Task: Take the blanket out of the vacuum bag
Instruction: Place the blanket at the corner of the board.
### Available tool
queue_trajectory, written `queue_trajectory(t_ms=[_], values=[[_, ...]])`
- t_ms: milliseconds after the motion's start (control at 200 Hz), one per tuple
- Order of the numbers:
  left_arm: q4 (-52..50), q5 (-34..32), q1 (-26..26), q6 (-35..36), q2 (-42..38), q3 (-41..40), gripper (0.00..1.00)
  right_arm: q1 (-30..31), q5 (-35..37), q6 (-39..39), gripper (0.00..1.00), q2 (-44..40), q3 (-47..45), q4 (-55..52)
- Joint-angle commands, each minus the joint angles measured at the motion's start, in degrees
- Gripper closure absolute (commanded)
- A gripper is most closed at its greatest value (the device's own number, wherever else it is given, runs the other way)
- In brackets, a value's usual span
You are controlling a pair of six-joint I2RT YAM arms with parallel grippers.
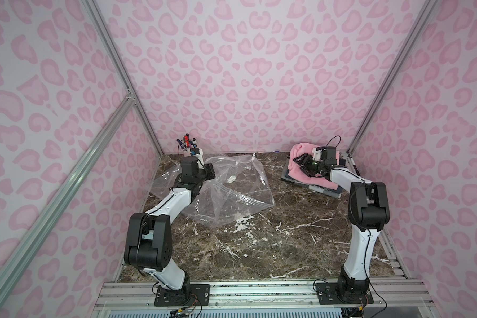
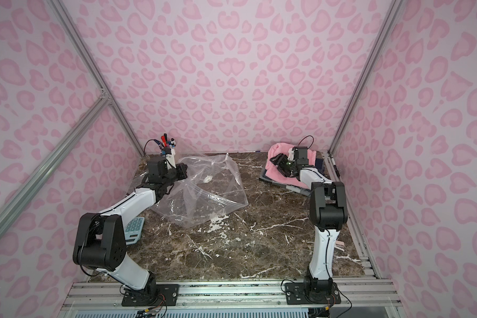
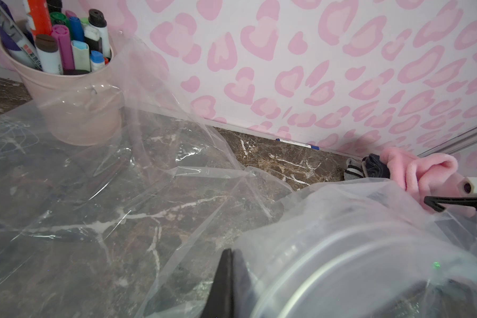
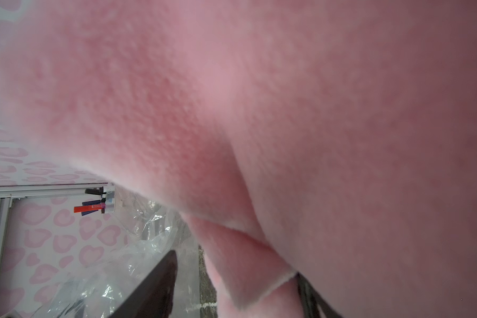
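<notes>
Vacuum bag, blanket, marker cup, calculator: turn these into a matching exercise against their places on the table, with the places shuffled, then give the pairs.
Things
1. vacuum bag
2. blanket
3. marker cup
4. calculator

Places
A. heaped in the back right corner
B. standing in the back left corner
C. flat at the left edge, nearer the front
D. spread out empty, left of centre

Pairs: 1-D, 2-A, 3-B, 4-C
</notes>
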Motion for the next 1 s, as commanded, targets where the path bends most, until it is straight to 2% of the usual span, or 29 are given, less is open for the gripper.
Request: queue_trajectory(t_ms=[0, 120, 230, 500, 660, 755, 885, 995], values=[[0.4, -0.1, -0.1, 0.4, 0.4, 0.4, 0.96, -0.7, 2.2, -1.9, 0.3, -1.5, 5.0, -3.5], [1.0, 0.2, -0.3, -0.1, 0.7, -0.2, 0.96, -2.9, 0.8, -2.4, 0.3, 0.6, 13.0, -6.9], [1.0, 0.2, -0.6, -0.1, 0.7, -0.4, 0.96, -5.5, -0.7, -1.3, 0.3, 3.0, 15.7, -6.7], [-0.1, -0.3, -0.7, 0.8, 0.3, 0.4, 0.96, -11.1, 0.3, -1.2, 0.35, 4.3, 8.6, -1.2], [0.0, -0.4, -0.7, 0.9, 0.3, 0.5, 0.96, -12.0, 0.2, -4.1, 0.35, 0.6, 5.6, -0.5], [0.5, 0.6, -0.7, 0.8, 0.1, 0.6, 0.96, -11.2, 1.2, -5.7, 0.35, -5.9, 2.7, 1.8], [1.7, 1.8, -0.8, 0.7, -0.7, 0.4, 0.96, -9.2, 4.4, -8.5, 0.33, -13.4, 1.7, -3.1], [2.0, 2.0, -0.7, 0.7, -0.7, 0.4, 0.96, -8.2, 4.1, -6.7, 0.33, -18.7, -7.1, -2.5]])
